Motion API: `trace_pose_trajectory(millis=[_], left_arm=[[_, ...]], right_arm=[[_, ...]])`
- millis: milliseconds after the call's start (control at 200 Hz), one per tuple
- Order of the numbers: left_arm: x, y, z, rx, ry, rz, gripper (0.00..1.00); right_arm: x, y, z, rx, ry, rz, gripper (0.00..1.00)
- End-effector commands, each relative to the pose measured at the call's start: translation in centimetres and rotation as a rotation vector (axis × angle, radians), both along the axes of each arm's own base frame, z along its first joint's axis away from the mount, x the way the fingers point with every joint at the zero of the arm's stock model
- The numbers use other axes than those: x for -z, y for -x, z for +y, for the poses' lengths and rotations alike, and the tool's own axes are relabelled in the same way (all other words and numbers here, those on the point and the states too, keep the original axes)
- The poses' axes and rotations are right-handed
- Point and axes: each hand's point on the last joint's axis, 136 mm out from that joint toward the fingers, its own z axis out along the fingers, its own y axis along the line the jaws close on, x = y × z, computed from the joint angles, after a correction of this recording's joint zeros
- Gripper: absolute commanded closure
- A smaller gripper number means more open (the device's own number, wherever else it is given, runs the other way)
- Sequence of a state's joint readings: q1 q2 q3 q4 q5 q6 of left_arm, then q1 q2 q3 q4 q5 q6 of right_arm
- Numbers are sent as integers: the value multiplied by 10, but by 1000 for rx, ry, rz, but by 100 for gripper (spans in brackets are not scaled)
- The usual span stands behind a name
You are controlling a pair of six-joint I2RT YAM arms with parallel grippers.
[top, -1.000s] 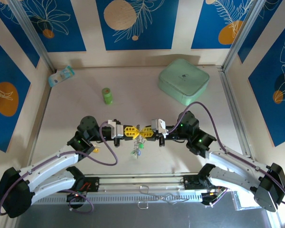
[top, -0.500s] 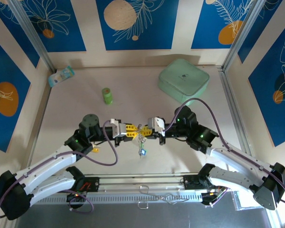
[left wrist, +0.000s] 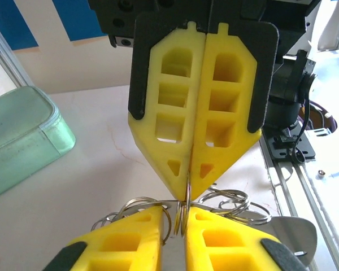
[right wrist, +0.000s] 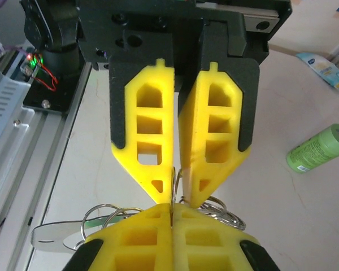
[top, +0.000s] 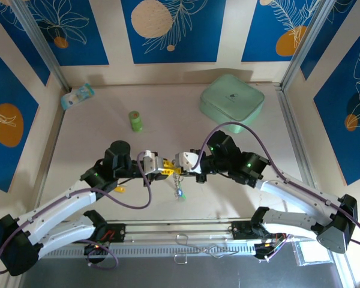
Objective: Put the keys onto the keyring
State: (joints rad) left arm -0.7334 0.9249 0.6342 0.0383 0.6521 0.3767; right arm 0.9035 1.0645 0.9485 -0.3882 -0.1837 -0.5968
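Right gripper (left wrist: 189,191): you have its yellow fingers pressed flat together, with the wire of the keyring (left wrist: 182,219) clamped at their tips.

Left gripper (right wrist: 179,197): its jaws stand nearly closed, leaving a slim gap with the same wire running through it. You can tell from both wrist cameras that the pads do not press on the wire.

The two grippers meet tip to tip above the middle of the table (top: 240,180), a little toward the near edge. The keyring hangs between and just beneath them.

View differences: from overhead you see the keys (top: 180,193) dangling below the ring, showing blue and green, and a small yellow piece (top: 120,188) lying on the table beside the left arm. The wrist cameras show what the overhead cannot: several wire loops bunched under the fingertips, and a flat metal blade (right wrist: 51,234) among them.

Surface: pale, faintly veined and matt. At the far side you have a mint-green case (top: 231,102) on the right, a green bottle (top: 135,121) standing left of centre, and a blue-and-white packet (top: 78,96) in the far left corner.

Surroundings: the walls (top: 36,36) carry blue panels with white leaf drawings and orange discs. A metal rail (top: 186,231) runs along the near edge between the arm bases.
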Motion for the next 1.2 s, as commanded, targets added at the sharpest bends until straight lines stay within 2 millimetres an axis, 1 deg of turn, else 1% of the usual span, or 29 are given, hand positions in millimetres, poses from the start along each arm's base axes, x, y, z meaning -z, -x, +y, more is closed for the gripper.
trace_pose_trajectory(millis=[0,295,415,525,620,675,740,760,780,805,830,905,940,1095,1195], left_arm=[[-19,4,-4,36,22,-51,86],[-23,13,-9,88,3,-68,85],[-24,17,-9,103,-5,-70,91],[-23,18,-9,109,-12,-73,94],[-23,19,-9,106,-14,-80,100],[-23,19,-9,107,-14,-82,100],[-23,19,-9,104,-13,-80,100],[-23,19,-9,104,-13,-79,100],[-23,19,-9,105,-11,-80,100],[-22,19,-10,106,-10,-82,100],[-22,19,-10,103,-9,-85,100],[-20,18,-11,96,-12,-103,100],[-19,17,-11,93,-17,-116,100],[-14,16,-13,82,-27,-174,100],[-14,13,-13,62,-33,-216,100]], right_arm=[[-8,4,3,-29,19,-39,100],[-2,1,5,-25,98,-25,100],[1,1,5,-29,109,-15,100],[5,-1,5,-23,123,-6,100],[8,-1,4,-15,131,2,100],[9,-1,2,-11,130,9,100],[6,-2,2,-4,93,29,100],[3,-2,2,-4,66,43,94],[1,-1,0,-9,37,65,84],[-1,1,-2,-22,-4,85,74],[-3,3,-4,-38,-39,99,70],[-7,8,-7,-60,-118,98,67],[-5,8,-9,-60,-135,97,67],[6,9,-11,-58,-138,93,67],[7,13,-11,-78,-139,88,67]])
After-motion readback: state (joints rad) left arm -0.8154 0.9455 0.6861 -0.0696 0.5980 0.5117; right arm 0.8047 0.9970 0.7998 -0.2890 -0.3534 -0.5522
